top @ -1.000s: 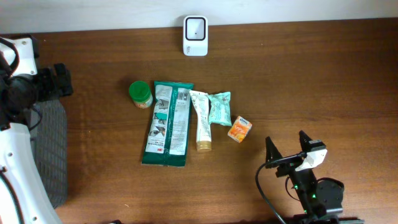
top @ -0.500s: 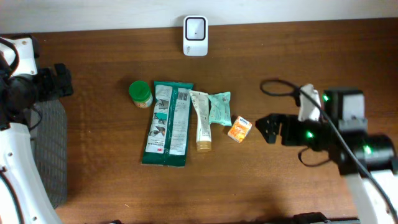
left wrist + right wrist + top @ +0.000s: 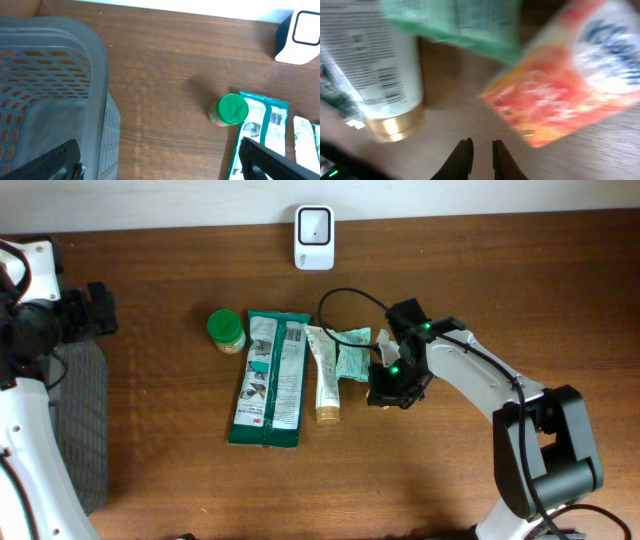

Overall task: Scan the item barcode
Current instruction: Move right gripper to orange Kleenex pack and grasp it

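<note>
Hovering low over the table (image 3: pixel 520 290), my right gripper (image 3: pixel 481 146) has its two fingers nearly pressed together. Only a thin slit of wood shows between them, and nothing is caught there. The orange packet (image 3: pixel 560 90) lies flat on the wood just ahead of the fingertips and off to one side, blurred, with a white patch and blue lettering on its face. I am not touching it. From overhead my right gripper (image 3: pixel 392 388) covers nearly all of that packet, so I cannot tell its edges there.

Beside the packet is a mint-green pouch (image 3: pixel 352 352), and next to that a white tube (image 3: pixel 323 375) with a gold cap. In my right wrist view the tube's printed side and barcode face up. A large green wipes pack (image 3: pixel 270 380) lies alongside the tube, and a green-lidded jar (image 3: pixel 226 331) stands upright at the pack's far corner.

The white scanner (image 3: pixel 313 237) stands at the far edge of the table, well apart from the packet.

My left gripper (image 3: pixel 159 150) hangs above the table's left end with its jaws spread wide and nothing between them. A grey basket (image 3: pixel 45 90) is under its left finger, and the jar is near the other.
</note>
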### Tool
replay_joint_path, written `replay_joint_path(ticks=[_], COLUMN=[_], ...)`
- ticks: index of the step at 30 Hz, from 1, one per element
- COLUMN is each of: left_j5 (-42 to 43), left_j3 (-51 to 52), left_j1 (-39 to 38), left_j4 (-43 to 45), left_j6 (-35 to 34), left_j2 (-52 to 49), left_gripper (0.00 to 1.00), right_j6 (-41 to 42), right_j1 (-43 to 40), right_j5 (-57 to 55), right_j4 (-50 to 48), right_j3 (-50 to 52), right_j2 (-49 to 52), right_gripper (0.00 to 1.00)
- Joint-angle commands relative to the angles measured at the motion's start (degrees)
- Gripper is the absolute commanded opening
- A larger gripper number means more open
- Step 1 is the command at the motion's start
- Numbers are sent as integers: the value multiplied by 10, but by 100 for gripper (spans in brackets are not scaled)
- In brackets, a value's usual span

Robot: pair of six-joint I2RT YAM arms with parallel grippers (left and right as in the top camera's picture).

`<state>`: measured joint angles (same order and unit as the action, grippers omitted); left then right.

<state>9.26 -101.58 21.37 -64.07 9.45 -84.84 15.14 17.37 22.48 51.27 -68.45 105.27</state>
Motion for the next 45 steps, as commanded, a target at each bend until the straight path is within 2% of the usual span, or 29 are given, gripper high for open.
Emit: replay_joint_path(ticks=[1, 3, 5, 9, 11, 16, 18, 19, 21, 23, 25, 27, 31, 32, 33, 34, 38, 41, 43, 45], left_j5=[6, 6, 6, 6, 6, 6, 6, 6, 6, 6, 6, 6, 6, 6, 6, 6, 6, 6, 6, 6], left_j3=[-5, -5, -5, -5, -5, -5, -5, -5, -5, -5, -5, -5, -5, -5, -5, -5, -5, -5, -5, -5], left_j1=[2, 2, 2, 2, 2, 2, 2, 2, 2, 2, 2, 2, 2, 2, 2, 2, 2, 2, 2, 2], left_j4=[1, 1, 1, 1, 1, 1, 1, 1, 1, 1, 1, 1, 1, 1, 1, 1, 1, 1, 1, 1], left_j6=[7, 7, 7, 7, 7, 7, 7, 7, 7, 7, 7, 7, 7, 7, 7, 7, 7, 7, 7, 7], left_j2=[6, 6, 6, 6, 6, 6, 6, 6, 6, 6, 6, 6, 6, 6, 6, 6, 6, 6, 6, 6], left_gripper=[99, 99, 99, 99, 99, 99, 99, 99, 99, 99, 99, 99, 99, 99, 99, 99, 99, 99, 99, 99], right_j6=[5, -11, -60, -72, -72, -72, -72, -71, -66, -65, -63, -63, -64, -63, -63, -63, -62, 5, 15, 19], right_j1=[3, 3, 6, 36, 32, 31, 31, 29, -17, -76, -133, -145, -134, -123, -111, -97, -18, 25, 26, 15], right_j5=[-96, -56, -3, -39, -52, -67, -85, -104, -146, -143, -64, -19, -9, -6, -9, -11, -36, -36, -37, -94], right_j4=[1, 7, 4, -14, -12, -11, -10, -6, 16, 30, -1, -7, 74, 76, 75, 70, 43, -3, -10, -5], right_j3=[-3, -3, -3, 3, 10, 10, 10, 10, 10, 8, -2, -29, -111, -112, -110, -102, -81, -33, -24, -23], right_j2=[2, 2, 2, 2, 2, 13, 29, 32, 32, 31, 31, 31, 16, 16, 19, 20, 20, 25, 39, 49], right_gripper=[13, 11, 11, 13, 19, 19, 5, 4, 4, 4, 4, 5, 17, 21, 30, 31, 31, 26, 26, 26])
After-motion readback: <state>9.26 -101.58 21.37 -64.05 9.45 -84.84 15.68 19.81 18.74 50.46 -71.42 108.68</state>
